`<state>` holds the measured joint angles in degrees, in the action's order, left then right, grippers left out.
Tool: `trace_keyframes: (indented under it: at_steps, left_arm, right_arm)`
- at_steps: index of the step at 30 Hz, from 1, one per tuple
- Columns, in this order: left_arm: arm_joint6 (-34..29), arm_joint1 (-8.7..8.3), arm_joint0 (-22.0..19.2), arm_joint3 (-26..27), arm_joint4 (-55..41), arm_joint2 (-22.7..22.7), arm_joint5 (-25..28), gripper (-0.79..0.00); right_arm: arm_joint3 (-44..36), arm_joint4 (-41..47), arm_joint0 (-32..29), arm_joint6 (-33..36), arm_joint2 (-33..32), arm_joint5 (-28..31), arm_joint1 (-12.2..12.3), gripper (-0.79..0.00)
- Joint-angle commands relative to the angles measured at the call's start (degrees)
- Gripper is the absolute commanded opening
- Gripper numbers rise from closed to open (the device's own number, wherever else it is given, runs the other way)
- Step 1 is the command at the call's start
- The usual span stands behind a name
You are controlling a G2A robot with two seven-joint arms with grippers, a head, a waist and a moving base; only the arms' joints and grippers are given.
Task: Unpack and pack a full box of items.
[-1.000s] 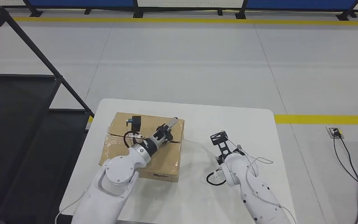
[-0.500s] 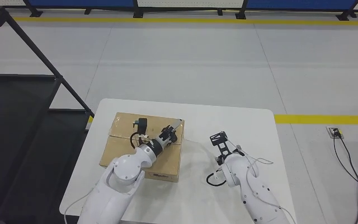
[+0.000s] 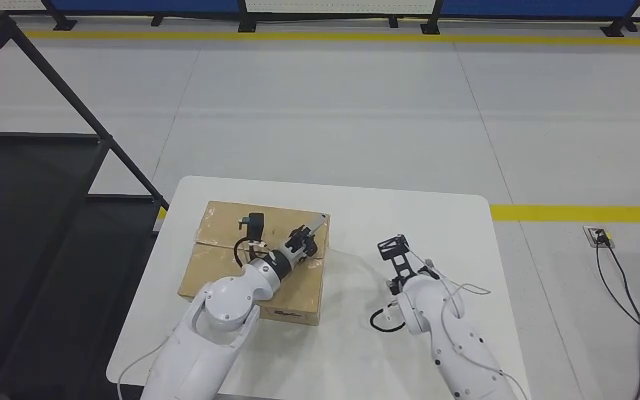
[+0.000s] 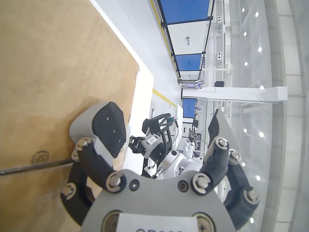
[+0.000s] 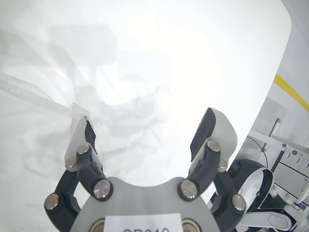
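I see my left gripper [image 3: 305,237], jaws spread, over the closed brown cardboard box [image 3: 215,268] at its edge, and my right gripper [image 5: 148,119], likewise unclenched, above the white table [image 3: 430,215].

The box [image 3: 215,250] sat on the left half of the table [image 3: 400,205]. The left gripper [image 3: 308,232] hung over the box's right edge; the right gripper [image 3: 392,246] stood further right, apart from the box, above the tabletop

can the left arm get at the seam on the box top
Probably yes: the left gripper hangs open over the box right by the seam, with nothing lying between.
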<state>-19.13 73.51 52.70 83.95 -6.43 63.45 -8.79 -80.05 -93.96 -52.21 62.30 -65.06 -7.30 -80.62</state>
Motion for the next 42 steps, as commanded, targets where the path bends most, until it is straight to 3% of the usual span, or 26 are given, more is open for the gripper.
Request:
trace_keyframes:
  at_steps: [1,42]
  left_arm:
    - [0.0,0.03,0.1,0.0,0.0,0.2,0.0,0.000]
    - [-1.7,0.88,-0.1,0.1,0.0,2.1,-0.6,0.000]
  right_arm:
    - [-0.1,-0.3,-0.1,0.3,-0.2,-0.2,0.0,0.000]
    - [-3.1,4.0,-4.3,-1.2,-10.2,-1.9,-0.1,0.000]
